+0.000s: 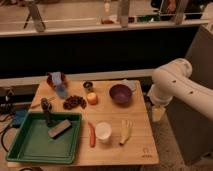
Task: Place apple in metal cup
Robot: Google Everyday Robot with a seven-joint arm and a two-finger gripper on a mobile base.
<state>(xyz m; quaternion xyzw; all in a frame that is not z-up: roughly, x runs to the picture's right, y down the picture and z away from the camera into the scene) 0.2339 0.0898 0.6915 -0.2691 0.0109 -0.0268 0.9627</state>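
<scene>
The metal cup (pixel 88 86) stands just left of the frame's centre, the apple (pixel 92 98) just below it, both well left of the gripper (pixel 157 113), which hangs wide and empty beside the table's (pixel 142 137) right edge.

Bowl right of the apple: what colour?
Purple bowl, clearest in the camera view; gripper hangs just off the table, right side.
</scene>
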